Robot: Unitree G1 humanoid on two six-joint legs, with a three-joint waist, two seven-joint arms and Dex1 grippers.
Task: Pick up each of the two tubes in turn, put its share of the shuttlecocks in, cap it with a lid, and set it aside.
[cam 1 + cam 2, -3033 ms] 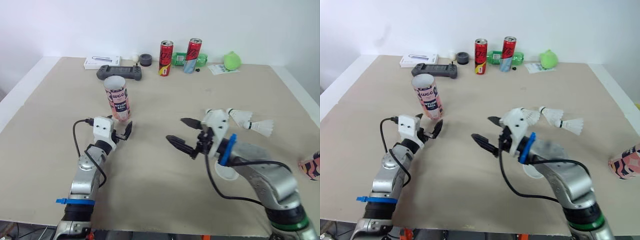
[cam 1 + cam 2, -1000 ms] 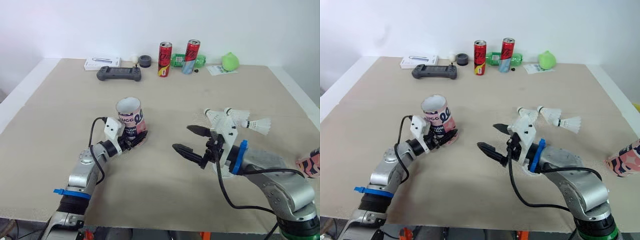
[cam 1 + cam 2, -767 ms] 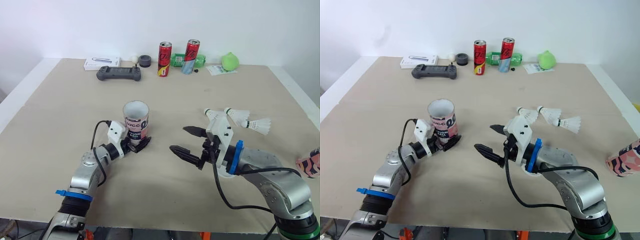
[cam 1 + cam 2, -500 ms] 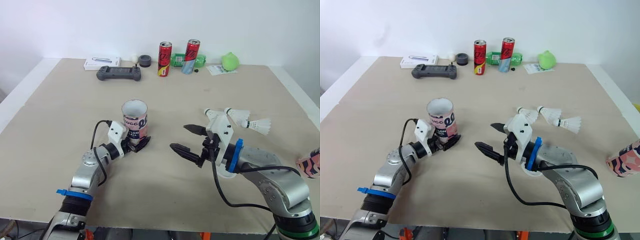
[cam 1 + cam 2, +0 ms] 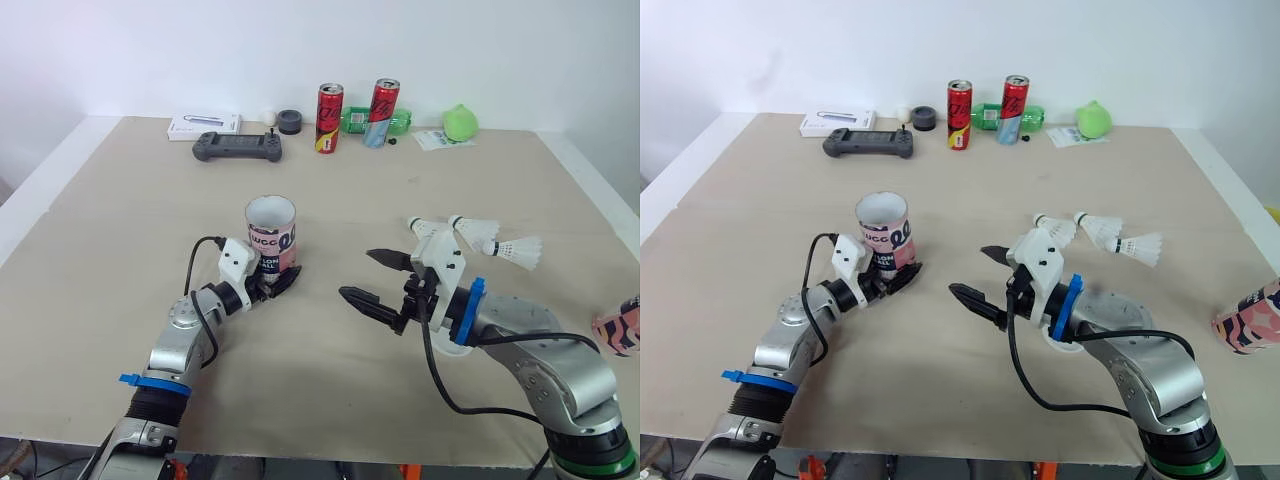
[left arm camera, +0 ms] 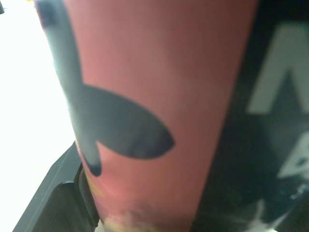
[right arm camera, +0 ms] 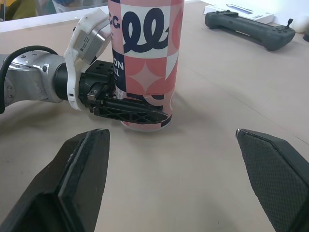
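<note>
A pink patterned tube [image 5: 271, 235] stands upright and open-topped left of the table's middle. My left gripper [image 5: 268, 285] is shut on its lower part, and the left wrist view looks straight at the tube's wall [image 6: 159, 96]. My right gripper [image 5: 357, 273] hovers open to the tube's right, empty. The right wrist view shows the tube [image 7: 147, 58] ahead between the spread fingers [image 7: 82, 179]. Three shuttlecocks [image 5: 478, 232] lie behind my right arm. A white lid [image 5: 455, 346] peeks from under my right forearm. A second tube [image 5: 620, 333] stands at the right edge.
Along the far edge stand two red cans [image 5: 331, 117], a green bottle [image 5: 400, 122], a green ball [image 5: 463, 122], a game controller [image 5: 238, 147], a white box [image 5: 205, 124] and a small black ring [image 5: 291, 121]. Bare tabletop lies between the tube and these.
Since three seconds ago my left gripper has shut on the tube and brought it nearer and rightward. Over the last second the tube went from tilted to upright. The right gripper has barely moved.
</note>
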